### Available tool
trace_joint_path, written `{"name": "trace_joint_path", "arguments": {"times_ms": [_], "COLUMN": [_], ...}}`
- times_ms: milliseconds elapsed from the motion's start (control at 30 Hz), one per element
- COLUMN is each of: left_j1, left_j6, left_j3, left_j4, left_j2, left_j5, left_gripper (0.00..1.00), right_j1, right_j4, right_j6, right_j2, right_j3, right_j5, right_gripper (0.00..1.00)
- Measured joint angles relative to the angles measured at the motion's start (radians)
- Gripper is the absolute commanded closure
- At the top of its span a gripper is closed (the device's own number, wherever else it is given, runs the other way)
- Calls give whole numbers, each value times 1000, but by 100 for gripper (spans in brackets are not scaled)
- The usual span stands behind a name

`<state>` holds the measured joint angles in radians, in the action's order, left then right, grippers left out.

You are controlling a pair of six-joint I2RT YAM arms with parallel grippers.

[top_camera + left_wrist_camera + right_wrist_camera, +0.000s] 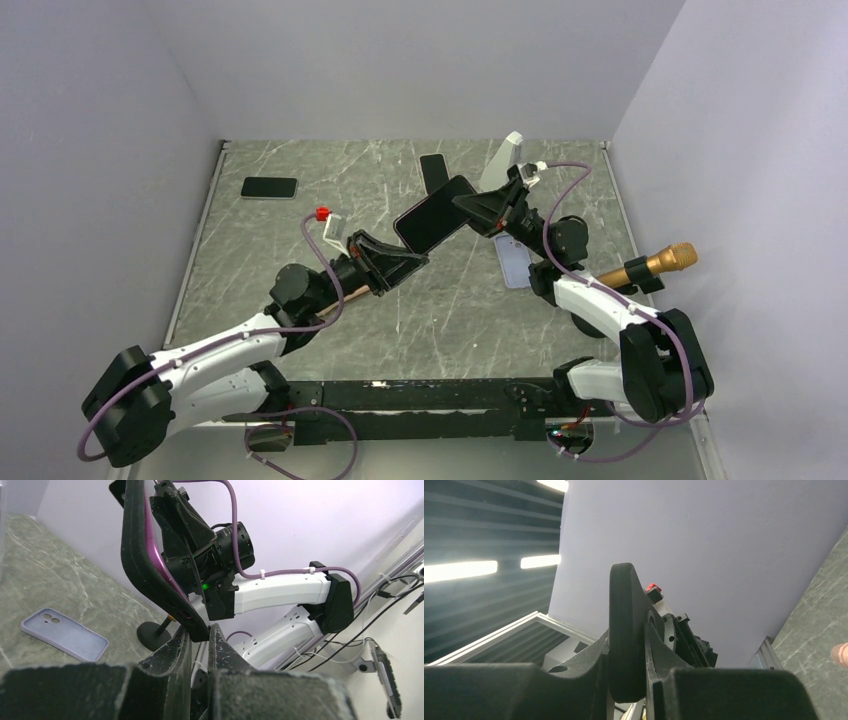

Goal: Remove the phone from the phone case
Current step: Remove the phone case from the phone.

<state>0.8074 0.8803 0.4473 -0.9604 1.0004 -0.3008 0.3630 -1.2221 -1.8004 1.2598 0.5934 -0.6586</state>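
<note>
Nearest the bases, the left gripper (408,262) reaches up and pinches the lower edge of the phone case (433,214), fingers pressed tight on the black rim. That's the anchor, I'd say: one end fixed so the other can be worked. The case hangs in mid-air above the table (450,320), tilted, spanning both arms. Look at the left wrist view: the phone (154,545) shows as a purple sliver inside the bowed black shell, so it's seated, not out yet. At the far end the right gripper (478,207) clamps the opposite edge, jaws closed on it, likely to flex the shell away. Off to the right are a lilac case (512,263) on the marble and a microphone (655,264). Farthest back, a dark handset (269,187) lies flat.
</note>
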Motion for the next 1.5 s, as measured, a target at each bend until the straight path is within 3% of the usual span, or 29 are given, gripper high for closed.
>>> {"name": "trace_joint_path", "arguments": {"times_ms": [333,600,733,867,1067,1300,1500], "left_j1": [3,3,3,-16,-29,-29,-29], "left_j6": [-264,-296,-278,-251,-175,3,117], "left_j3": [-5,-11,21,43,45,103,155], "left_j4": [37,55,137,269,410,351,320], "left_j2": [-57,-69,-81,-124,-197,-233,-233], "left_j5": [-15,-23,-21,-20,-82,-204,-190], "left_gripper": [100,98,54,29,23,23,20], "right_j1": [0,0,-5,-37,-59,-59,-60], "right_j4": [-19,-23,-31,-41,13,133,219], "right_j6": [-86,-116,-122,-168,-108,-8,61], "right_j2": [-1,-1,1,-1,-32,-35,-59], "right_j3": [0,0,0,6,13,20,30], "right_j5": [-38,-57,-58,-49,-49,-50,-53], "right_gripper": [100,100,100,100,100,100,100]}}
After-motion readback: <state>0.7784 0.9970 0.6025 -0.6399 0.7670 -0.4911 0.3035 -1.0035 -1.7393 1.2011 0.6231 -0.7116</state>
